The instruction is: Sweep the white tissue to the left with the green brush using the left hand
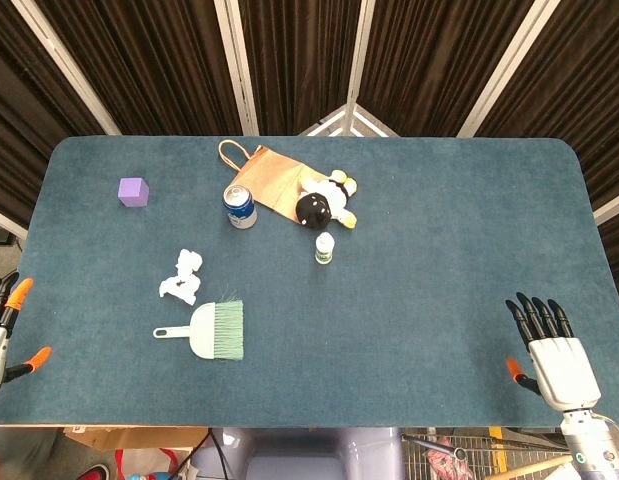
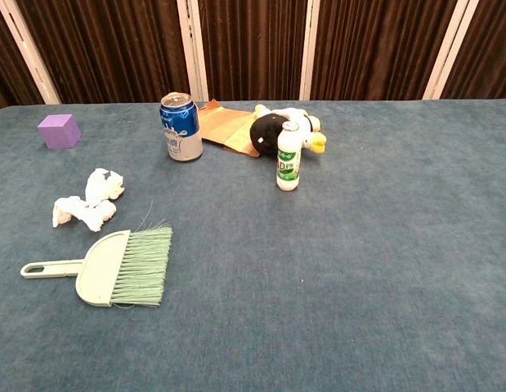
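The task had not begun. The green brush (image 1: 211,331) lay flat on the surface (image 1: 439,250), untouched, its handle pointing left and its bristles right. The white tissue (image 1: 181,277) sat crumpled just beyond the brush, toward the far side, near it but apart from it.

Your left hand (image 1: 3,325) rested at the left edge of the surface, only partly in the head view, holding nothing; its fingers stood wide open. Your right hand (image 1: 549,352) lay at the near right corner, fingers extended and apart, empty.

Remaining steps, as judged: reach to the brush handle, grip it, bring the bristles to the right of the tissue, and sweep left.

The strip between the tissue and the left edge was bare. A purple cube (image 1: 133,191) stood farther back on the left, and a can (image 1: 240,206) stood behind and right of the tissue; both looked clear of a straight leftward sweep.
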`<state>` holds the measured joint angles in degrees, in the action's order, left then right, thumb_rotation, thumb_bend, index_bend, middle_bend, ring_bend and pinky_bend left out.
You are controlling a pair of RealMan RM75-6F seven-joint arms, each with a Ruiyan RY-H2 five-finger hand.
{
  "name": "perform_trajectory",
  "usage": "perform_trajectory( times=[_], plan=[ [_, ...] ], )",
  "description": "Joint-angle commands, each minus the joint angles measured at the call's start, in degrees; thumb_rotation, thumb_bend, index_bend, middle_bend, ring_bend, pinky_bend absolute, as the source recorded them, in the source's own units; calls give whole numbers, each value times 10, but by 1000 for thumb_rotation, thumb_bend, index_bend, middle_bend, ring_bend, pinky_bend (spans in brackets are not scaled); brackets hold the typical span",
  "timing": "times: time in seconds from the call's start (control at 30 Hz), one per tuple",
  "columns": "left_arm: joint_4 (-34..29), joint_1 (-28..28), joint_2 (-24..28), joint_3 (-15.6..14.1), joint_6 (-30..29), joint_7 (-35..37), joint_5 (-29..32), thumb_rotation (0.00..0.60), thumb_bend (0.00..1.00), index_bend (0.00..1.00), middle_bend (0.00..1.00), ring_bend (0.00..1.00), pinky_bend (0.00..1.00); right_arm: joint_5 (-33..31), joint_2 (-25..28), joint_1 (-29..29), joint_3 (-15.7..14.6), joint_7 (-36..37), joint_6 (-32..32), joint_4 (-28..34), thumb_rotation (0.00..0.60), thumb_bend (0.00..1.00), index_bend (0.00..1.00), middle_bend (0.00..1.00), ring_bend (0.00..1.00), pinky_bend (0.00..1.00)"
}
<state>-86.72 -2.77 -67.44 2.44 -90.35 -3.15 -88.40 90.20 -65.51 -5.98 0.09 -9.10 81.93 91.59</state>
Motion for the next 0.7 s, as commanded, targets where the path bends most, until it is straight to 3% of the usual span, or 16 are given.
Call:
perform_trajectory(
  times=[0.03, 0.27, 0.37, 0.4, 0.47, 0.53, 0.63, 0.7],
  plan=[
    [0, 0, 0, 0, 0, 0, 0, 600, 0, 0, 0, 0, 67, 0, 1, 0, 0, 0, 0, 1, 600, 323, 0, 0, 0, 0],
    [-1, 0, 2, -1, 2, 1, 0, 600, 0, 0, 0, 0, 68, -1, 1, 0, 0, -1, 0, 2, 600, 322, 0, 0, 0, 0],
    [-4, 0, 4, -3, 5, 0, 1, 600, 0, 0, 15, 18, 120, 0, -1, 0, 0, -3, 0, 2, 600, 322, 0, 0, 0, 0],
    [-6, -1, 5, -3, 6, -2, -1, 600, 0, 0, 66, 68, 184, 0, -1, -1, 0, -4, -1, 2, 600, 322, 0, 0, 0, 0],
    [-11, -5, 6, -2, 9, -9, -3, 600, 0, 0, 265, 260, 361, -2, -2, 0, 0, -5, -2, 2, 600, 322, 0, 0, 0, 0],
    [-19, -11, 6, -2, 17, -20, -6, 600, 7, 21, 518, 505, 579, -4, -2, -1, 1, -4, -3, 1, 600, 323, 0, 0, 0, 0],
    [-49, -24, 9, -10, 51, -37, -5, 600, 79, 218, 829, 810, 845, -4, -1, 0, 2, -1, -1, 1, 600, 323, 0, 0, 0, 0],
    [-69, -33, 11, -11, 72, -51, 2, 600, 129, 312, 939, 911, 937, -2, 0, 0, 1, 0, 0, 2, 600, 323, 0, 0, 0, 0]
  ],
)
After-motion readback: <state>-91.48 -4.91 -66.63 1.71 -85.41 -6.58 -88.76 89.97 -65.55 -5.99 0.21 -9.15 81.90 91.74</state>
